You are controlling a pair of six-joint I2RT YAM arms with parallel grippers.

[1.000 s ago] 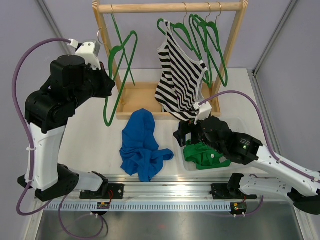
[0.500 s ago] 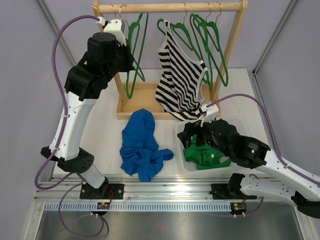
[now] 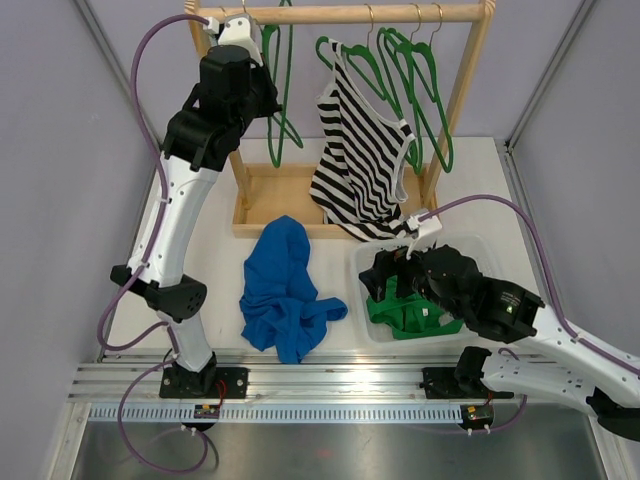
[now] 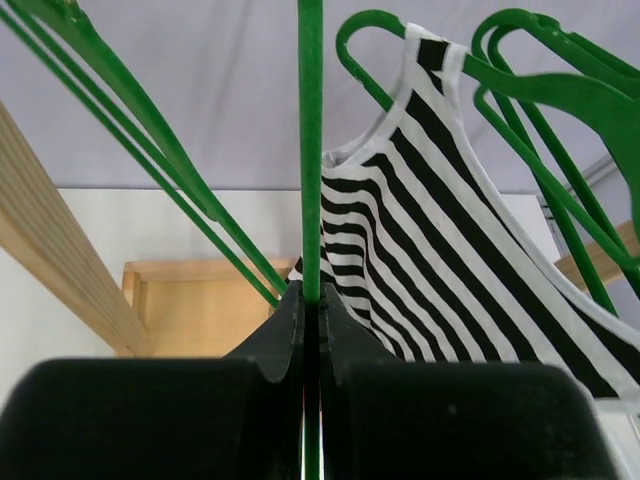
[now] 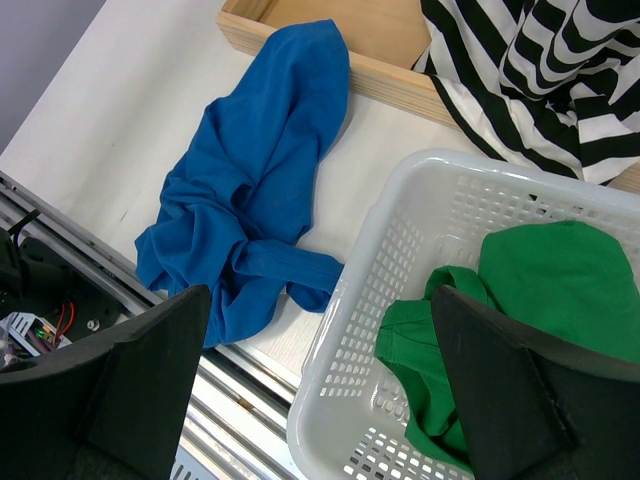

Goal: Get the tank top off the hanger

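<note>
Pinching a green hanger (image 4: 311,150), left gripper (image 4: 311,300) near rail (image 3: 340,14)

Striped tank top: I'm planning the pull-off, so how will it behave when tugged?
Probably floppy: the striped tank top drapes in folds, its hem bunched on the wooden rack base. Likely light, hanging from one thin green hanger. It may snag, since a strap loops over the hanger.

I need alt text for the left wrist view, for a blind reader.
The left hand is shut on a thin green hanger that runs straight up the picture. To its right, a black-and-white striped tank top hangs on another green hanger; a wooden base lies below.
</note>
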